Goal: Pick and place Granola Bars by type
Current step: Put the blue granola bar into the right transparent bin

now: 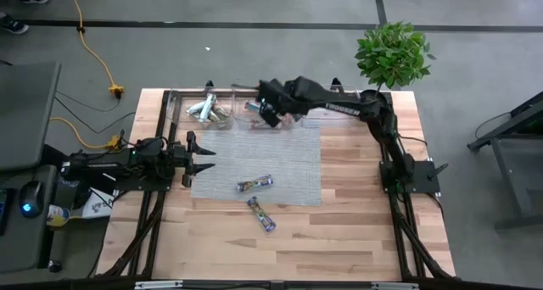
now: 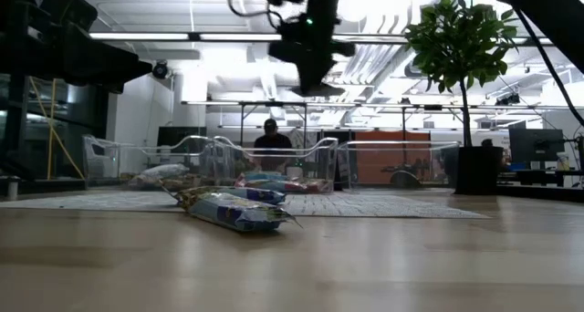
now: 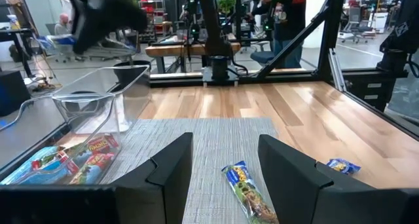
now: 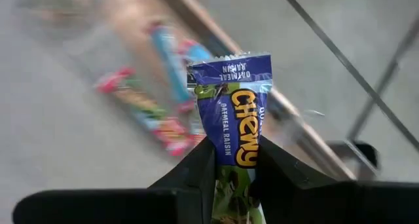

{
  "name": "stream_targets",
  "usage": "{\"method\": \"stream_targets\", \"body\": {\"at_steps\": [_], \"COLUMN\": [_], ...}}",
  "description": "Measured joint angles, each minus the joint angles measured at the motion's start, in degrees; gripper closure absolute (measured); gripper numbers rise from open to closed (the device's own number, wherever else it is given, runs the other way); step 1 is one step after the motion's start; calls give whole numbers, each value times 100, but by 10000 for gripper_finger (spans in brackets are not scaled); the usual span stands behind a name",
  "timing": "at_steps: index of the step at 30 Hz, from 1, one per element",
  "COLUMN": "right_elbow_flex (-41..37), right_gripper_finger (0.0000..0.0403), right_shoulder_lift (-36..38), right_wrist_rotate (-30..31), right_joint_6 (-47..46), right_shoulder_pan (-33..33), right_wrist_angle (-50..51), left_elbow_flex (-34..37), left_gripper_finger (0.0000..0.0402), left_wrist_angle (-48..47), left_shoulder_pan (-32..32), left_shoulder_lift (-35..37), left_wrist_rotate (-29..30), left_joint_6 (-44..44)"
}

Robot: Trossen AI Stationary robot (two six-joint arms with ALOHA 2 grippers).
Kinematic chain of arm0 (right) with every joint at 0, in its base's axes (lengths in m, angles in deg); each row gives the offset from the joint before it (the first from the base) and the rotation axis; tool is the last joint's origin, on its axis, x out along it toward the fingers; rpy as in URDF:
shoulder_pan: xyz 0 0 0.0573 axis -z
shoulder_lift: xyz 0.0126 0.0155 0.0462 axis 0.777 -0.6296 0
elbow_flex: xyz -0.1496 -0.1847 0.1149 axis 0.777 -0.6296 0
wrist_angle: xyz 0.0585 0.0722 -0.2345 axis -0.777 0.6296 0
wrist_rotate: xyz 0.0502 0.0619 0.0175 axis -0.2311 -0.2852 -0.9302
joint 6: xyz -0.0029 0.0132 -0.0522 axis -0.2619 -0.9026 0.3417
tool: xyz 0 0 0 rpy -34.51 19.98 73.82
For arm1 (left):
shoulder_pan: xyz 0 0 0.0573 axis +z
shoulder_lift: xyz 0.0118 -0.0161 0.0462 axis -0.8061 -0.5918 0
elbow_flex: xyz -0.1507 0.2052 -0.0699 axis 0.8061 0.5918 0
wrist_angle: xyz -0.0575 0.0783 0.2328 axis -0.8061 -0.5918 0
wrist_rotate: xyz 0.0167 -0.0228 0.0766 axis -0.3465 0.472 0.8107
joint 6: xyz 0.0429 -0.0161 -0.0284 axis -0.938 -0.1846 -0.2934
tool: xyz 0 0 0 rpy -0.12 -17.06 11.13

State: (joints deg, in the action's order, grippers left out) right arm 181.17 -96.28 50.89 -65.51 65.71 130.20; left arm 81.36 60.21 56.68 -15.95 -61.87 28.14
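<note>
Right claw (image 4: 234, 160) has pinched a blue granola bar (image 4: 234, 112), hanging over the bins (image 1: 246, 112) at the worktop's far edge, presumably to drop with its kind. Left claw (image 1: 200, 153) waits wide near the left edge.

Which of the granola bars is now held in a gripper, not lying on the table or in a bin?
The blue Chewy bar, pinched between the right gripper fingers above the clear bins. The two other loose bars lie on the table.
</note>
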Motion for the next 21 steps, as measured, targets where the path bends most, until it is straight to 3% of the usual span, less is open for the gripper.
{"method": "stream_targets", "body": {"at_steps": [14, 21], "right_elbow_flex": [-20, -846], "right_gripper_finger": [324, 325], "right_shoulder_lift": [25, 6], "right_wrist_rotate": [-787, -1234], "right_joint_6": [-570, -697], "right_shoulder_pan": [1522, 1748], "right_wrist_angle": [798, 869], "left_elbow_flex": [0, 0], "left_gripper_finger": [229, 229], "left_wrist_angle": [-2, -2], "left_shoulder_pan": [0, 0], "left_shoulder_lift": [0, 0], "left_wrist_rotate": [2, 2], "left_joint_6": [0, 0]}}
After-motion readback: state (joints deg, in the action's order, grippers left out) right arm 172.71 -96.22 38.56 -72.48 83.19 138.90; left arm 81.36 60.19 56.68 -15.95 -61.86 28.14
